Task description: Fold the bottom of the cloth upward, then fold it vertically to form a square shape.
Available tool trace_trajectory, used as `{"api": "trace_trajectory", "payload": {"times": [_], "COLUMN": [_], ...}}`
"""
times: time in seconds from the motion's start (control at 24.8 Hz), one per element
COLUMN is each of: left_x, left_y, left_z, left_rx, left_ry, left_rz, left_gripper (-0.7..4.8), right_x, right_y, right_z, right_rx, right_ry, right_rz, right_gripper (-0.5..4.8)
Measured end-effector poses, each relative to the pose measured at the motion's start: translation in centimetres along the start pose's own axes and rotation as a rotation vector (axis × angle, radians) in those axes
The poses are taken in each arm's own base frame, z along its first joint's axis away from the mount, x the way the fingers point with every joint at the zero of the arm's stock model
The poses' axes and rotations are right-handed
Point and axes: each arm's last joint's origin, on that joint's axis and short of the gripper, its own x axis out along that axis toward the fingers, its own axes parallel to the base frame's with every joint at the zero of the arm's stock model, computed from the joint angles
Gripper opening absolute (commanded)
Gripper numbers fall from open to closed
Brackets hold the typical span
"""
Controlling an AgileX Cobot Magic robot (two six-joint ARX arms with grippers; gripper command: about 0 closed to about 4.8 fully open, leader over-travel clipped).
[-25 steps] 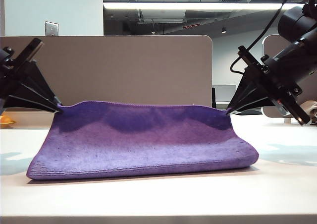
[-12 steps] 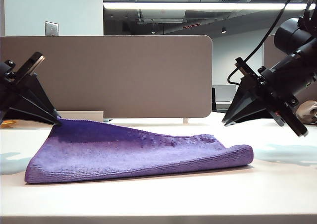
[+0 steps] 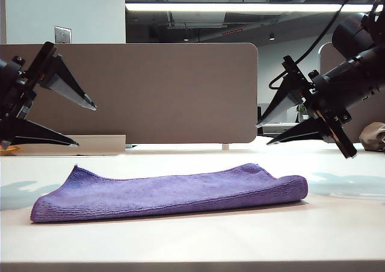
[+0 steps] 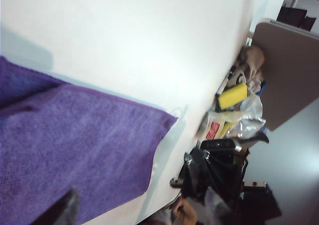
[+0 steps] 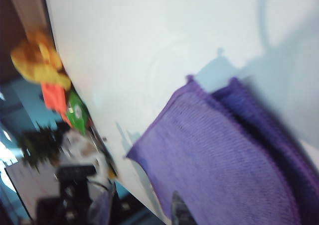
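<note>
The cloth (image 3: 168,191) is now lying flat on the white bench (image 3: 192,242), doubled over on itself, where a second ago its far edge was being held up off the surface by both arms. The left claw (image 3: 84,124), at the left of the exterior view, is standing with its jaws spread wide and holding nothing, having let go of the corner it was pinching moments ago; the right claw (image 3: 261,133), on the right, is likewise parted and empty, hanging above and just behind the cloth's right end. Both are now clear of the fabric. This suggests the upward fold is laid down, and the vertical fold into a square is probably still to come. In the wrist views the purple layers are showing stacked, with corners roughly aligned. The bench is otherwise bare around the cloth; a tan partition (image 3: 156,91) is standing behind it, and office ceiling lights are glowing beyond.
</note>
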Motion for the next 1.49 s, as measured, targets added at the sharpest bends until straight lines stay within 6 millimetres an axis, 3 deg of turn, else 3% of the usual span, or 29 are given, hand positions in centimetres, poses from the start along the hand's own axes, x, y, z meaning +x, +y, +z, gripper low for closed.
{"api": "trace_trajectory", "payload": {"times": [0.08,0.24,0.36,0.65,0.69,0.77,0.81,0.97,1.25,1.49], "left_x": [0.0,0.0,0.0,-0.1,-0.2,-0.3,-0.3,-0.2,-0.2,0.2], "left_y": [0.0,0.0,-0.1,-0.2,-0.2,0.2,0.7,1.7,1.9,1.8], "left_z": [0.0,-0.2,-0.3,-0.8,-0.9,-1.0,-1.1,-1.7,-1.7,-2.2], "left_rx": [0.052,0.163,0.239,0.393,0.412,0.456,0.460,0.496,0.535,0.557], "left_ry": [0.015,0.052,0.100,0.157,0.157,0.139,0.131,0.146,0.149,0.168], "left_rz": [-0.003,-0.018,-0.041,-0.070,-0.067,-0.022,0.027,0.133,0.149,0.150], "left_gripper": [2.98,0.72,0.19,0.11,-0.05,-0.05,-0.05,-0.05,-0.05,-0.05], "right_x": [-0.1,-0.2,-0.4,-2.3,-2.5,-2.7,-2.7,-2.8,-2.6,-0.6], "right_y": [0.0,-0.6,-1.2,-1.5,-1.5,-2.1,-2.4,-2.9,-2.8,-2.6], "right_z": [0.0,-0.2,-0.4,-1.9,-2.0,-2.3,-2.5,-2.8,-3.0,-4.2], "right_rx": [-0.055,-0.111,-0.142,-0.317,-0.331,-0.314,-0.301,-0.295,-0.307,-0.345], "right_ry": [0.022,0.062,0.080,0.028,0.025,0.043,0.063,0.087,0.099,0.178], "right_rz": [0.006,-0.020,-0.057,-0.246,-0.266,-0.319,-0.349,-0.395,-0.395,-0.388], "right_gripper": [1.82,1.81,1.81,1.82,2.08,3.17,3.25,3.24,3.24,3.23]}}
